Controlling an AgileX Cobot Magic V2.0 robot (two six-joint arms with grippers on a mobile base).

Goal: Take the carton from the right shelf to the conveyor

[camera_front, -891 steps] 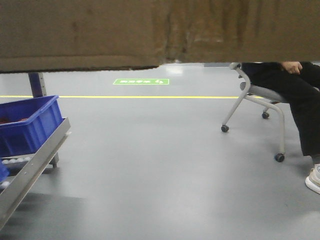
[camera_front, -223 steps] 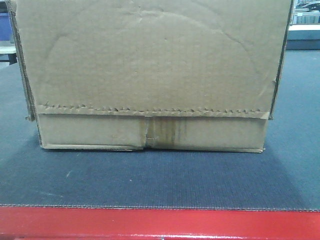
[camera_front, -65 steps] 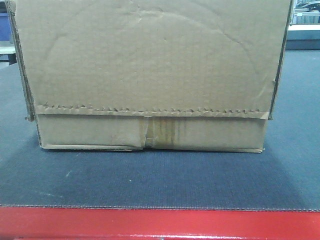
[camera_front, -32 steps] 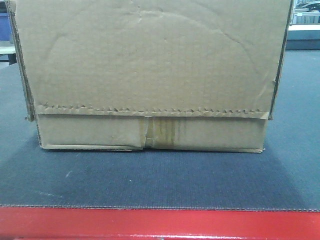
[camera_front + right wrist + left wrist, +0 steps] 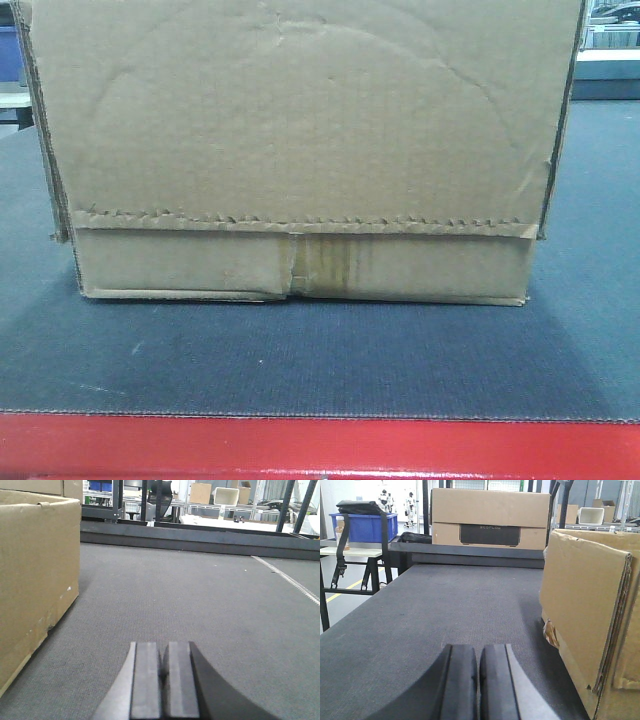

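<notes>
The brown carton point(image 5: 300, 150) rests on the dark grey conveyor point(image 5: 320, 360), just behind its red front edge point(image 5: 320, 445). Its jagged tape strip and stained seam face the front camera. In the left wrist view the carton point(image 5: 585, 615) stands to the right of my left gripper point(image 5: 478, 652), which is shut and apart from it over the belt point(image 5: 445, 605). In the right wrist view the carton point(image 5: 35, 570) stands to the left of my right gripper point(image 5: 164, 650), also shut and empty above the belt point(image 5: 200, 595). The shelf is out of view.
A second cardboard box point(image 5: 490, 519) sits beyond the belt's far end. A blue bin point(image 5: 362, 527) stands on a table at the far left. More boxes and a white tub point(image 5: 225, 495) sit on racks in the background.
Long ago the carton hung high above the floor; now it sits on the belt. Over the last second nothing has visibly moved.
</notes>
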